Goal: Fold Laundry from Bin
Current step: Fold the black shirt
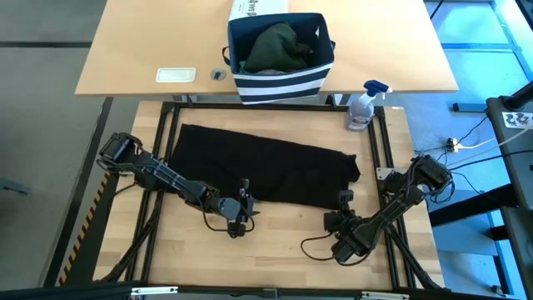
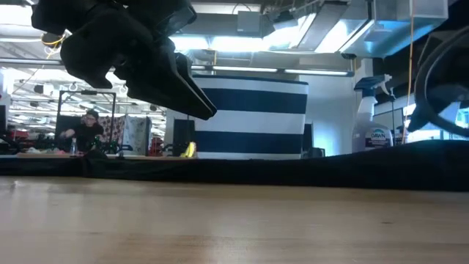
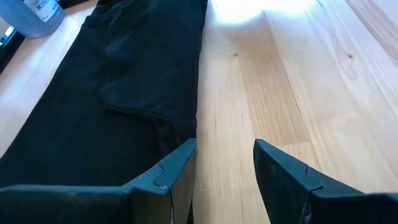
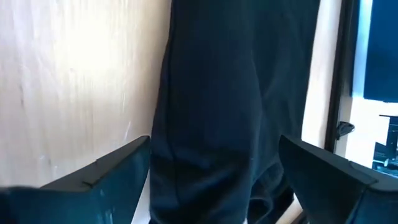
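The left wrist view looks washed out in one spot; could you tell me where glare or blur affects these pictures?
Left wrist view: glare whitens the table beside the black garment. Right wrist view: bright wash on the wood, the garment soft and blurred. Low view: the left gripper is a backlit silhouette. High view: evenly lit.

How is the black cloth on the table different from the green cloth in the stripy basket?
The black cloth lies spread out flat on the wooden table; the dark green cloth sits bunched up inside the bin. The black one looks wider than the bin; the green one fits inside. Both are soft laundry, and neither is held.
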You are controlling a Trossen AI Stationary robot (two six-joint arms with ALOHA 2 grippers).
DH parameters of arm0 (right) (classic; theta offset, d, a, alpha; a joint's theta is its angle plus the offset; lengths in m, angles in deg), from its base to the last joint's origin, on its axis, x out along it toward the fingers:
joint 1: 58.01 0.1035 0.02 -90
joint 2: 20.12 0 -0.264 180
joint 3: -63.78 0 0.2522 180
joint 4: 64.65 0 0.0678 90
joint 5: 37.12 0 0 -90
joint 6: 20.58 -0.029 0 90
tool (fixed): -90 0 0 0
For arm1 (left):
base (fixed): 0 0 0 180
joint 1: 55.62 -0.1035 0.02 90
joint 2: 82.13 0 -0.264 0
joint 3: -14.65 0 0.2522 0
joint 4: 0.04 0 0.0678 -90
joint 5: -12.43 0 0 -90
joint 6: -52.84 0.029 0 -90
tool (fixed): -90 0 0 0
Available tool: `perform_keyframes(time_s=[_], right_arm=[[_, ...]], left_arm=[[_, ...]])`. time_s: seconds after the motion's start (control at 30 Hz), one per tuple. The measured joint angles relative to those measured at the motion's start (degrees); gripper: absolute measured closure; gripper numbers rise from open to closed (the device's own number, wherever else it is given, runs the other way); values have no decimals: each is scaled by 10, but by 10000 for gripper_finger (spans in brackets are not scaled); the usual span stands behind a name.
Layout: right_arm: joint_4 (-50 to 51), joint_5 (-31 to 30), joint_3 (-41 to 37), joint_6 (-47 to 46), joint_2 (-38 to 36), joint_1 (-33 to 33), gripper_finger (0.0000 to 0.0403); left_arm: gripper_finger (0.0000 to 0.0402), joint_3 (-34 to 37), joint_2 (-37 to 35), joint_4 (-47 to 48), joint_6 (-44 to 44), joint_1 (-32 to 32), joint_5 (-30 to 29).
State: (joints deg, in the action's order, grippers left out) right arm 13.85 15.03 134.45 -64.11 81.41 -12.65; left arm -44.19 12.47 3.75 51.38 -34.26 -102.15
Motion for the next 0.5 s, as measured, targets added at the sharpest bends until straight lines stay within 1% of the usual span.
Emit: perform_keyframes(time_s=[0.23,0.33,0.5], right_arm=[[-2,0,7,5,0,0,52],[-11,8,-3,18,0,-4,50],[-43,27,-29,20,0,-18,26]], left_arm=[[248,0,0,0,-2,0,0],[248,0,0,0,-11,0,0],[248,0,0,0,-12,0,0]])
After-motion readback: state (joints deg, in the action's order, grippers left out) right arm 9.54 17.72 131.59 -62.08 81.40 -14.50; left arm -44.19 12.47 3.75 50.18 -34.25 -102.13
